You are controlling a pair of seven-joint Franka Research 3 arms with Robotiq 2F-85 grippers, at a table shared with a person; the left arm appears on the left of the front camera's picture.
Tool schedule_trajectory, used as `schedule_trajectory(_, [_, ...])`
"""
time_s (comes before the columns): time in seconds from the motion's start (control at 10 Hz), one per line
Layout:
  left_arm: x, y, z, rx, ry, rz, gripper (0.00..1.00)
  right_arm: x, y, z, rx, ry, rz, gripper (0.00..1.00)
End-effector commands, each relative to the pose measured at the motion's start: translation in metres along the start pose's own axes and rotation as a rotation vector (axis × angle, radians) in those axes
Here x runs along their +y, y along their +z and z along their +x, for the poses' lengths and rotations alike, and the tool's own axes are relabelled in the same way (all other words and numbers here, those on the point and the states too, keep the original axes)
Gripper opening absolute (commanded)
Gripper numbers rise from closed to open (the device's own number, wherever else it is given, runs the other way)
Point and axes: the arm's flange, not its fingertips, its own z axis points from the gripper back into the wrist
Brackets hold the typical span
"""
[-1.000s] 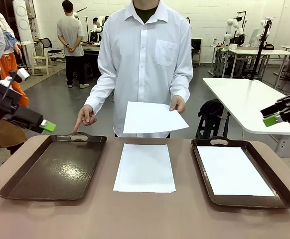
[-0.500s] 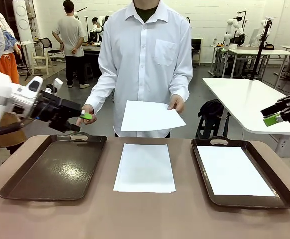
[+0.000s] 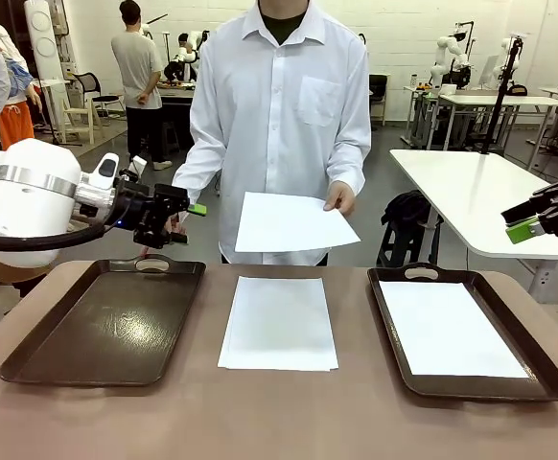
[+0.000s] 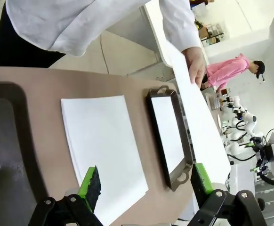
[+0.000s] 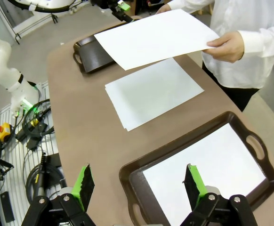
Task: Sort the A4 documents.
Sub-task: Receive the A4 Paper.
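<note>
A person across the table holds out one blank A4 sheet in one hand. More A4 sheets lie stacked on the table's middle. Another sheet rests in the right tray. My left gripper is open in the air, just left of the held sheet's edge and above the left tray's far handle. Far to the right, my right gripper hangs open, with nothing between its fingers.
The dark brown left tray has nothing in it. The person's other hand is partly hidden behind my left gripper. White tables and other people stand in the background.
My left arm has swung in from the far left toward the held sheet. The person shifted the sheet slightly. The right arm has not moved.
</note>
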Motion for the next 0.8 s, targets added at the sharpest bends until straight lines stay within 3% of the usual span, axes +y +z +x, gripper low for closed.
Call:
schedule_trajectory(0.0, [0.0,-0.018,0.009,-0.029,0.011,-0.056,1.0,0.0,-0.002,0.0,0.003,-0.001,0.006,1.0])
schedule_trajectory(0.7, [-0.018,-0.067,0.016,0.033,0.046,-0.232,1.0,0.0,-0.002,0.0,0.003,-0.001,0.006,1.0])
